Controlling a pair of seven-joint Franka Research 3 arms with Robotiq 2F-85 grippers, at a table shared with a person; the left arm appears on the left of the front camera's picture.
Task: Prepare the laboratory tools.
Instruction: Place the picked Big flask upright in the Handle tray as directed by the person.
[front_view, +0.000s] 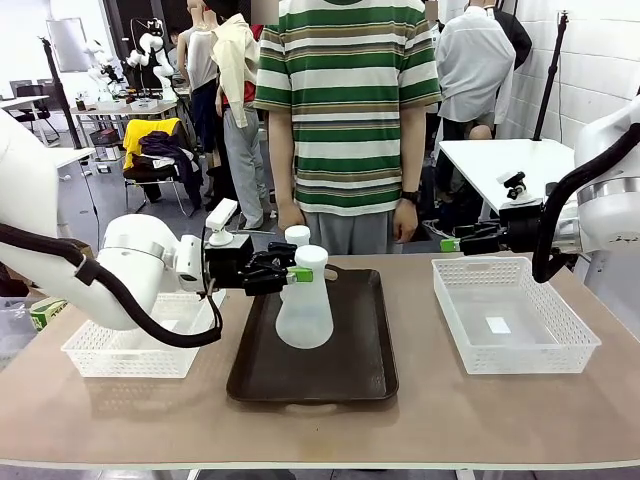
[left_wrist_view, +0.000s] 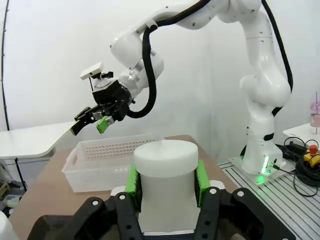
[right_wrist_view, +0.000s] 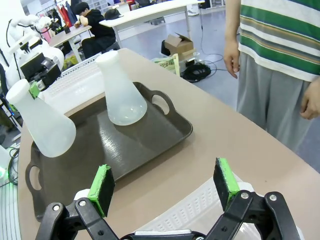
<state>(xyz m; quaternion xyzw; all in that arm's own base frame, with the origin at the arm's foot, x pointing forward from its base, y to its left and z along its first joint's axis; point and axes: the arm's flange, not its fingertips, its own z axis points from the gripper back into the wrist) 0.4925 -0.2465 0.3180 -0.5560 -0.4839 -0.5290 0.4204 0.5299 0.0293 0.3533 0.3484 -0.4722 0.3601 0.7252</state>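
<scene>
Two frosted-white conical flasks are on or just above the dark brown tray (front_view: 310, 385). My left gripper (front_view: 297, 272) is shut on the neck of the nearer flask (front_view: 305, 315); in the left wrist view the green pads (left_wrist_view: 132, 180) clamp both sides of that neck (left_wrist_view: 166, 175). Its base is still a little above the tray's surface. The second flask (front_view: 297, 236) stands upright just behind it, and the right wrist view shows it (right_wrist_view: 122, 95) free on the tray (right_wrist_view: 150, 142) beside the held flask (right_wrist_view: 42, 127). My right gripper (front_view: 452, 243) hangs open and empty above the right basket.
A white lattice basket (front_view: 515, 320) sits on the right of the table, another (front_view: 125, 352) on the left under my left arm. A person in a striped shirt (front_view: 345, 100) stands at the far edge, hands down. Bare tabletop lies in front of the tray.
</scene>
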